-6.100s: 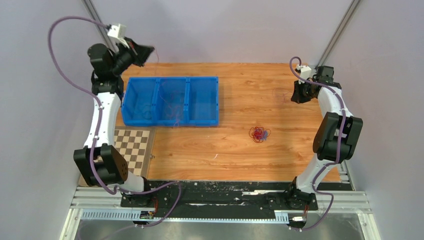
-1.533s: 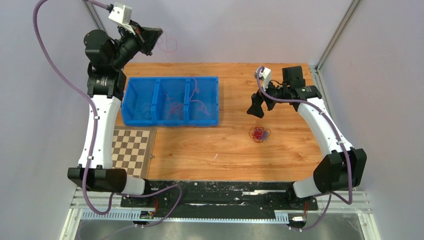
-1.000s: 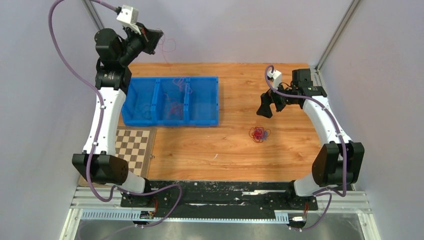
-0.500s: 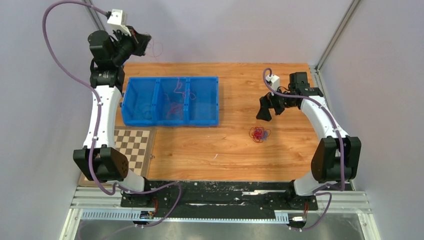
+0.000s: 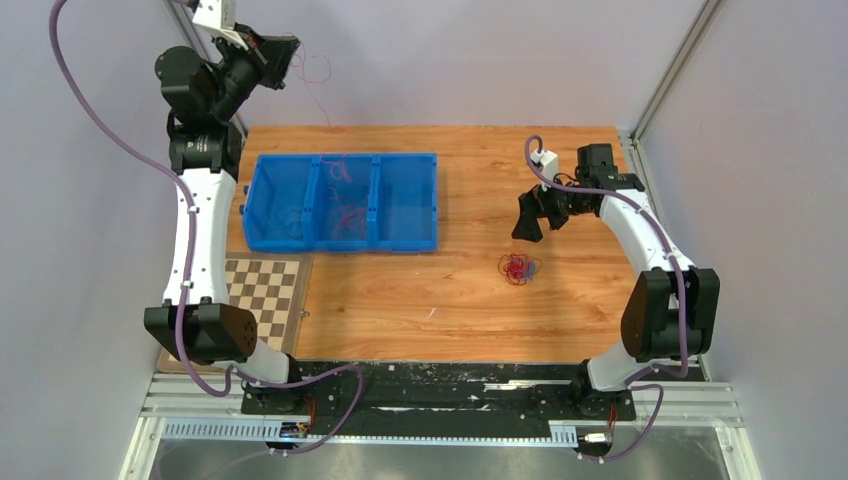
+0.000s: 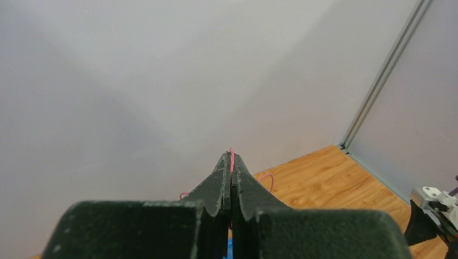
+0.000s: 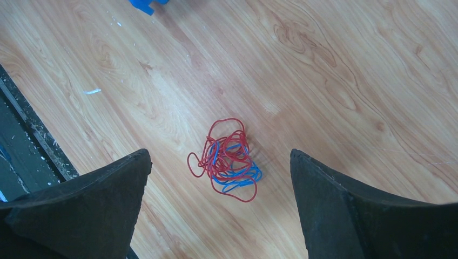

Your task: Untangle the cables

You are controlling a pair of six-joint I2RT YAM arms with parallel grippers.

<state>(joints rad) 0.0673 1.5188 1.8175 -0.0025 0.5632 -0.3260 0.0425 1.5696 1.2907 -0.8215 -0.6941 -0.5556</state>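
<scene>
A small tangle of red and blue cables [image 5: 519, 268] [image 7: 228, 158] lies on the wooden table right of centre. My right gripper [image 5: 528, 222] [image 7: 220, 154] hangs open above it, the tangle showing between its fingers in the right wrist view. My left gripper [image 5: 283, 55] [image 6: 231, 157] is raised high at the back left, shut on a thin pink cable [image 5: 316, 76] [image 6: 232, 156] that loops and dangles from the fingertips toward the blue tray [image 5: 435, 200].
The blue tray has three compartments with thin cable strands [image 5: 347, 215] in the middle one. A checkerboard mat [image 5: 263, 293] lies at the front left. Grey walls enclose the table, and the black base rail [image 5: 440, 385] runs along the near edge.
My left arm has lifted the pink cable higher. The right gripper has moved above the tangle and opened.
</scene>
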